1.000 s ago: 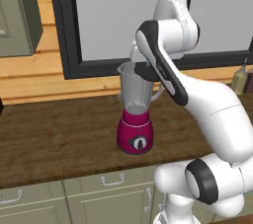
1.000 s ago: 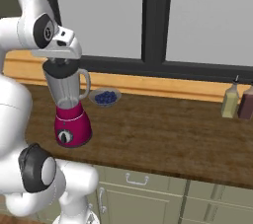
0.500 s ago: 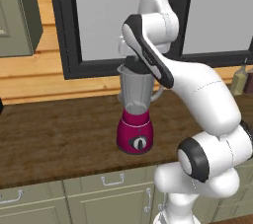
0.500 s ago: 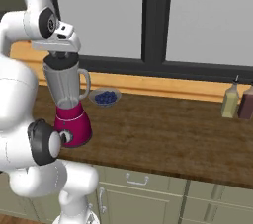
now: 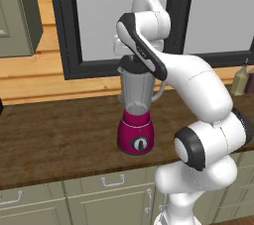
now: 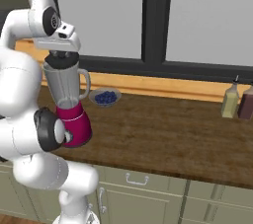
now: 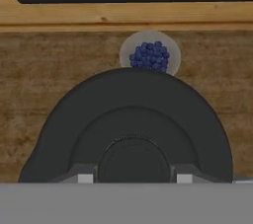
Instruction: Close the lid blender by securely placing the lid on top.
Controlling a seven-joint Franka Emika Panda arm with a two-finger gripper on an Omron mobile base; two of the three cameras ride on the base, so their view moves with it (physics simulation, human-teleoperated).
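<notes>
The blender (image 5: 135, 115), a tall translucent grey jar with a side handle on a magenta-red base with a dark round dial, stands upright on the brown wooden counter (image 6: 163, 134), well placed for the arm to reach its mouth from straight above. The two-finger gripper (image 6: 61, 56) sits directly over that mouth, holding the round black disc-shaped lid (image 7: 133, 129) by its raised centre, fingers clamped at either side (the lid hangs tilted). From the base views the lid seems to rest at the jar's rim, though whether it is fully seated I cannot tell. The jar looks empty. Beyond it, a small shallow bowl (image 7: 149, 54) holds a heap of blueberries (image 6: 104, 97).
</notes>
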